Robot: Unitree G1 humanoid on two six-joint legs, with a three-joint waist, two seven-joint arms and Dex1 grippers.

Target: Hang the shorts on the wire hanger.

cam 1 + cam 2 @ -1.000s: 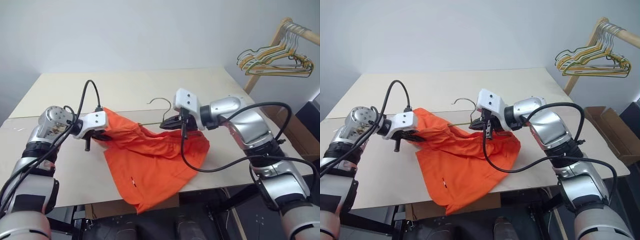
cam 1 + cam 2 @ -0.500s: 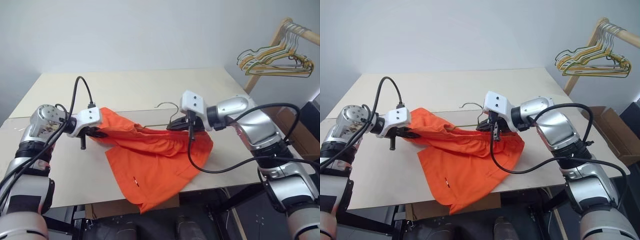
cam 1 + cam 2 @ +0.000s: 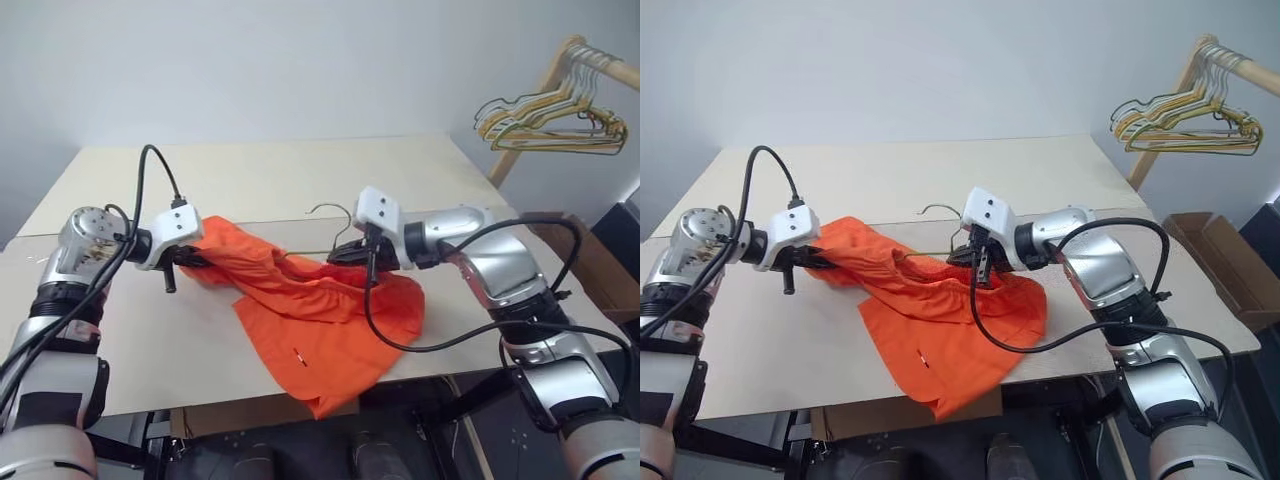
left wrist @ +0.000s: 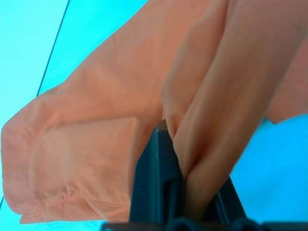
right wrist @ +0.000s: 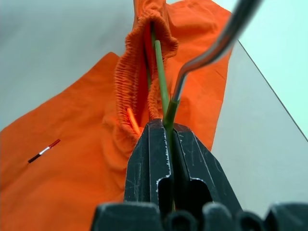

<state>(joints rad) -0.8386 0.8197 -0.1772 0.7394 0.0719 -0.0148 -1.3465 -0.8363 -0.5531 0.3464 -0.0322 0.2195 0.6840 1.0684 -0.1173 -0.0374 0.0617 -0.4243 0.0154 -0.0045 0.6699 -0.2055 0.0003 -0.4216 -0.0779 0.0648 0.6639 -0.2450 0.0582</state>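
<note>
The bright orange shorts (image 3: 322, 318) lie crumpled on the table (image 3: 250, 170), and one leg droops over its front edge. My left gripper (image 3: 193, 262) is shut on the shorts' left corner, where the fabric bunches between its fingers (image 4: 159, 144). My right gripper (image 3: 346, 254) is shut on the thin wire hanger (image 3: 328, 209), just below the hook. The hanger's wire (image 5: 160, 72) runs from the gripper (image 5: 168, 129) into the gathered waistband, and the fabric hides the rest of it. The waistband lies slack between the two grippers.
A wooden rack with a bunch of yellowish hangers (image 3: 550, 115) stands at the back right. An open cardboard box (image 3: 1222, 262) sits on the floor to the right of the table. Another cardboard piece (image 3: 230, 415) shows under the front edge.
The loose lower part of the shorts has slid to the right along the table's front edge. Both grippers keep their grips and stay about where they were.
</note>
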